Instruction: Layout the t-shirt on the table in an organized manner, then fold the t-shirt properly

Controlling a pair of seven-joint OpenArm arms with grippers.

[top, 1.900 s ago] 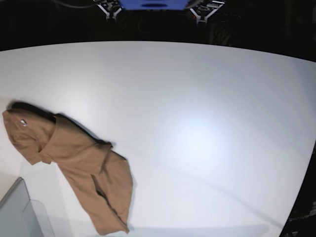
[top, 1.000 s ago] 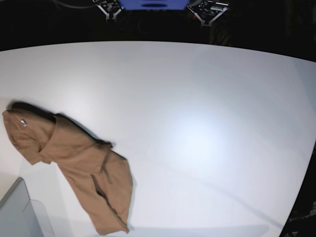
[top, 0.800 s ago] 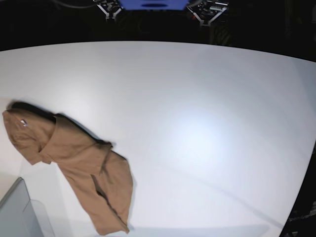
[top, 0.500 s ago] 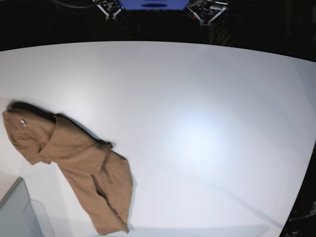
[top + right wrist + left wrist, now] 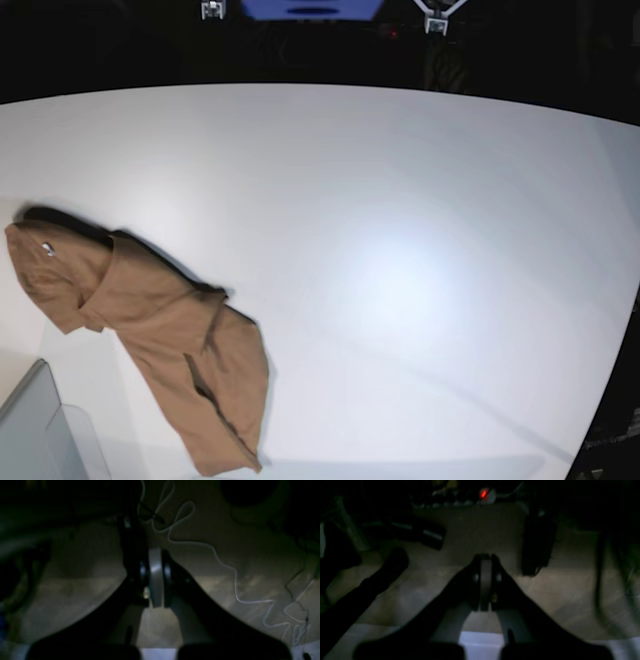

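The brown t-shirt [image 5: 150,330] lies crumpled in a long diagonal heap at the table's [image 5: 400,220] front left, its white tag [image 5: 47,248] at the upper left end. Both arms are far from it, at the back beyond the table edge. Only the tips of my left gripper [image 5: 437,20] and right gripper [image 5: 212,9] show at the top of the base view. In the left wrist view my left gripper [image 5: 485,558] is shut with nothing between its pads. The right wrist view shows my right gripper [image 5: 155,552] shut and empty over a dim floor.
A clear grey bin [image 5: 40,430] stands at the front left corner, just beside the shirt's lower end. A white cable [image 5: 225,565] snakes over the floor behind the table. Dark objects [image 5: 537,545] lie on the floor in the left wrist view.
Both grippers have drawn back toward the top edge of the base view, so less of them shows. The t-shirt has not moved.
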